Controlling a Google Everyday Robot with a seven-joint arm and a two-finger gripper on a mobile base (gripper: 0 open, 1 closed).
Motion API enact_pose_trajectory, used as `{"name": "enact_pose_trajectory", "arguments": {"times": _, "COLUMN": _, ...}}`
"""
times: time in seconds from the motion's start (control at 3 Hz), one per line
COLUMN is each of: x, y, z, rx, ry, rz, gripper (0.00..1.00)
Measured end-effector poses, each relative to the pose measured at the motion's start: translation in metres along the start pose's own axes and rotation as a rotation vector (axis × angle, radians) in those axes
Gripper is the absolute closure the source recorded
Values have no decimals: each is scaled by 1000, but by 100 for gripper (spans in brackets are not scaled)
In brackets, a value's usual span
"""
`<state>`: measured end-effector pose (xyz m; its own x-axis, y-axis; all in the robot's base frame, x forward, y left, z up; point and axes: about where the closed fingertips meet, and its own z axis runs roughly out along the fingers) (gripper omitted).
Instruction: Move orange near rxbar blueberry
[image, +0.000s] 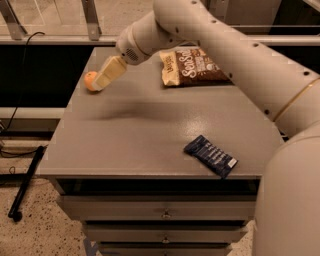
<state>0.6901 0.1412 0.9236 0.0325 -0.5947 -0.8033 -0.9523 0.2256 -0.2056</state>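
Note:
The orange (90, 80) sits near the far left edge of the grey table (150, 130); only its left part shows. My gripper (101, 82) hangs just in front of it and covers its right side. The rxbar blueberry (210, 156), a flat dark blue bar with white lettering, lies near the table's front right edge, far from the orange.
A brown-and-yellow snack bag (192, 67) lies at the back right of the table. My arm (225, 45) reaches across the table from the right. Drawers (160, 212) sit under the tabletop. A black cable and pole (25, 185) lie on the floor at left.

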Motion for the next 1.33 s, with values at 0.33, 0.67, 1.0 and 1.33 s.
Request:
{"name": "enact_pose_trajectory", "arguments": {"times": 0.33, "x": 3, "y": -1, "z": 50, "rx": -18, "ry": 26, "rz": 23, "gripper": 0}}
{"name": "enact_pose_trajectory", "arguments": {"times": 0.67, "x": 11, "y": 1, "z": 80, "rx": -31, "ry": 57, "rz": 37, "gripper": 0}}
{"name": "enact_pose_trajectory", "arguments": {"times": 1.0, "x": 16, "y": -4, "z": 97, "rx": -32, "ry": 69, "rz": 58, "gripper": 18}}
{"name": "enact_pose_trajectory", "arguments": {"times": 1.33, "x": 21, "y": -5, "z": 105, "rx": -29, "ry": 74, "rz": 75, "gripper": 42}}
